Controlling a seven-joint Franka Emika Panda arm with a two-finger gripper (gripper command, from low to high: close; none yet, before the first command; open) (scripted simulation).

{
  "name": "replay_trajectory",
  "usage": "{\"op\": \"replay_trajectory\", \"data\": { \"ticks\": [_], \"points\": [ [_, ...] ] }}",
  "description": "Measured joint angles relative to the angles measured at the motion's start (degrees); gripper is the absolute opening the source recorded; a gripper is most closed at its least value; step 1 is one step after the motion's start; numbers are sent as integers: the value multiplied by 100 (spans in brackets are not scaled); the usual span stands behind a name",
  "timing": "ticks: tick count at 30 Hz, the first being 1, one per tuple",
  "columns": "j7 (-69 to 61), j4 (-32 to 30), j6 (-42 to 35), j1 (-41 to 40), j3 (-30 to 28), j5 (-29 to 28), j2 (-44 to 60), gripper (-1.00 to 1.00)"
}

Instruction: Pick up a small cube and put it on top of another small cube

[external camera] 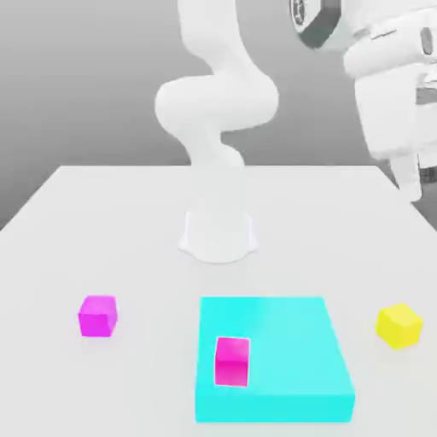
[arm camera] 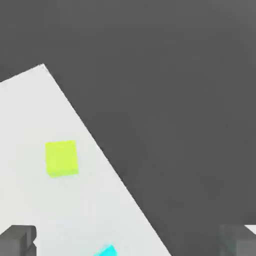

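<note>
Exterior view: gripper (external camera: 412, 181) high at the exterior view's right, above the counter (external camera: 128, 222), jaws spread wide and empty, nothing between them. Small yellow cube (external camera: 399, 325) well below the gripper, resting on the counter near its edge, untouched. Big flat cyan block (external camera: 275, 358) lower and toward the exterior view's left of the gripper, with a pinkish-magenta cube (external camera: 232, 361) sitting on top of it (near the block's front corner). Fuchsia cube (external camera: 97, 315) farthest from the gripper, alone on the counter past the cyan block, well apart from the yellow cube. Hand view: yellow cube (arm camera: 62, 158) beneath the gripper and off to one side of the two dark fingertips (arm camera: 17, 240), a sliver of the cyan block (arm camera: 106, 250) nearby.
</note>
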Motion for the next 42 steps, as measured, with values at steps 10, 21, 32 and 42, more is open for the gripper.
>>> {"op": "replay_trajectory", "data": {
  "ticks": [10, 21, 32, 42],
  "points": [
    [-1791, -652, 969, 1056, 509, -707, 1863, 0],
    [-1702, -521, 1998, 1383, 229, -1257, 3243, -100],
    [-2221, -842, 996, 907, 38, -1039, 1872, -100],
    [-3529, -1447, 502, -1617, -1326, -1674, 640, -100]
  ]
}}
